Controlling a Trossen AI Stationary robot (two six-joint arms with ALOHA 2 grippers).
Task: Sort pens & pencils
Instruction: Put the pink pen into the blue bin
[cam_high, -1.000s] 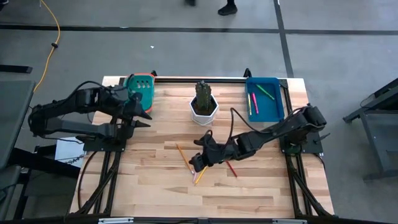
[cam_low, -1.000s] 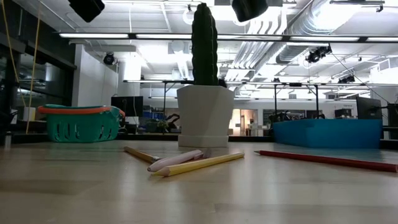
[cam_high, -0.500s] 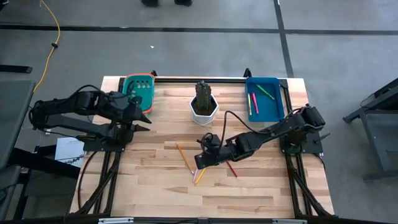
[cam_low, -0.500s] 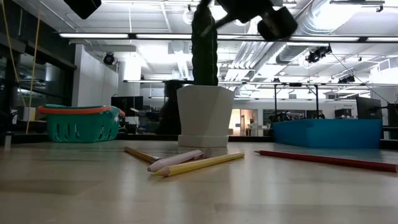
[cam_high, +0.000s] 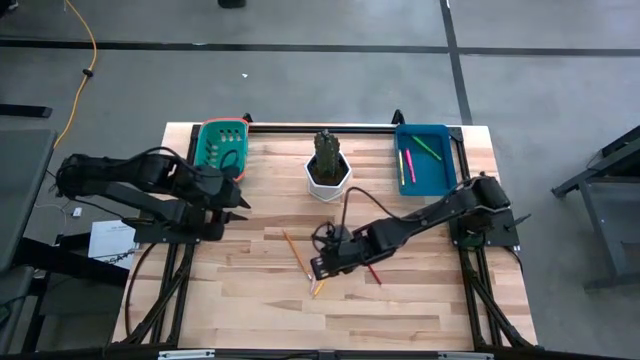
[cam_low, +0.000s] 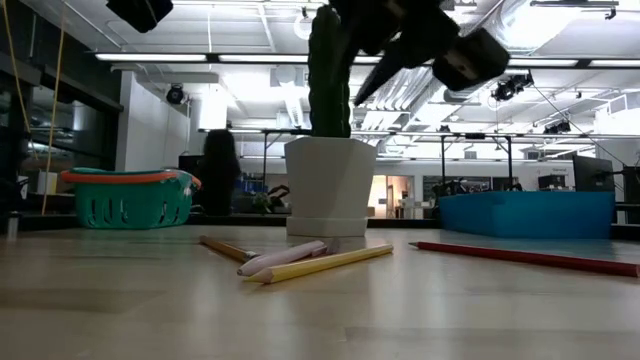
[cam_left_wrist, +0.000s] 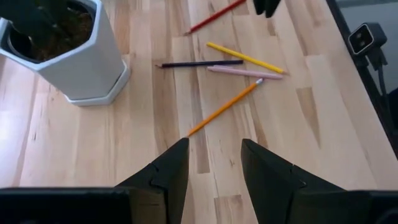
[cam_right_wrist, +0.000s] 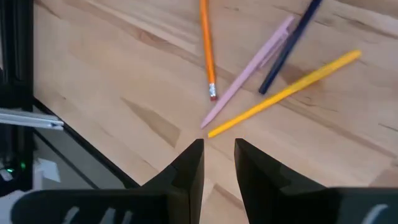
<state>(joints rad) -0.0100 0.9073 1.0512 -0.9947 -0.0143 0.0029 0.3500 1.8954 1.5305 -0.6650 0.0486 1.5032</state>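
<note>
Over mid-table, the empty, slightly parted right gripper (cam_right_wrist: 217, 149) is descending toward a pale pink pen (cam_right_wrist: 249, 70) fanned against a yellow pencil (cam_right_wrist: 286, 93) and dark pencil (cam_right_wrist: 292, 40), so two sticks could be pinched together; the open left gripper (cam_left_wrist: 214, 163) waits near the green basket (cam_high: 222, 143).

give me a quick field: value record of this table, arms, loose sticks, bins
left gripper: open, waiting by the green basket
right gripper: open, above the loose sticks mid-table
loose on table: orange pencil, yellow pencil, dark pencil, pale pink pen, red stick
blue tray: holds pink and green pens
cactus pot: back centre
</note>
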